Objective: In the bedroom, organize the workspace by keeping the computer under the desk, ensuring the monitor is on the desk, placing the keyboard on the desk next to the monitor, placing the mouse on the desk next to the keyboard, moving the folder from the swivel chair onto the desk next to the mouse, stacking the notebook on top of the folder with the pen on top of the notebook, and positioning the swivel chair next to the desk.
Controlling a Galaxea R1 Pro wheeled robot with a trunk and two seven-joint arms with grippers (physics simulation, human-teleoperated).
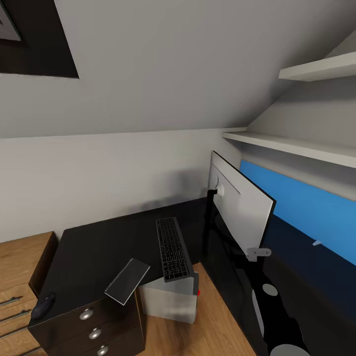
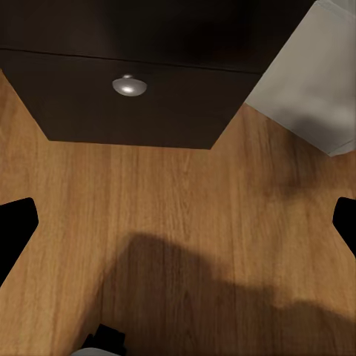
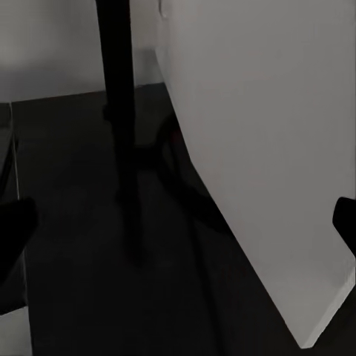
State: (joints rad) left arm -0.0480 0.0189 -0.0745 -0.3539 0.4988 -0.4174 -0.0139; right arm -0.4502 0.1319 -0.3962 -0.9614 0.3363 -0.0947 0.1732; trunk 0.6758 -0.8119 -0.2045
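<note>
The monitor (image 1: 242,217) stands on the black desk (image 1: 94,247) with its pale back toward me; its back (image 3: 252,148) and black stand (image 3: 119,111) are close to my right gripper (image 3: 178,230), which is open and empty. The dark keyboard (image 1: 173,249) lies left of the monitor, its near end reaching over the light grey computer (image 1: 168,299). The notebook (image 1: 127,281) overhangs the desk's front edge. The mouse (image 1: 43,305) sits on the near left corner. My left gripper (image 2: 178,230) hangs open over the wood floor, near a desk drawer knob (image 2: 129,86) and the computer (image 2: 311,74).
A light wooden drawer chest (image 1: 20,267) stands left of the desk. A blue wall panel (image 1: 306,207) and white shelves (image 1: 296,146) run behind the monitor. My right arm (image 1: 277,316) rises at the lower right. A small pale sliver (image 1: 316,243) lies on the far desk.
</note>
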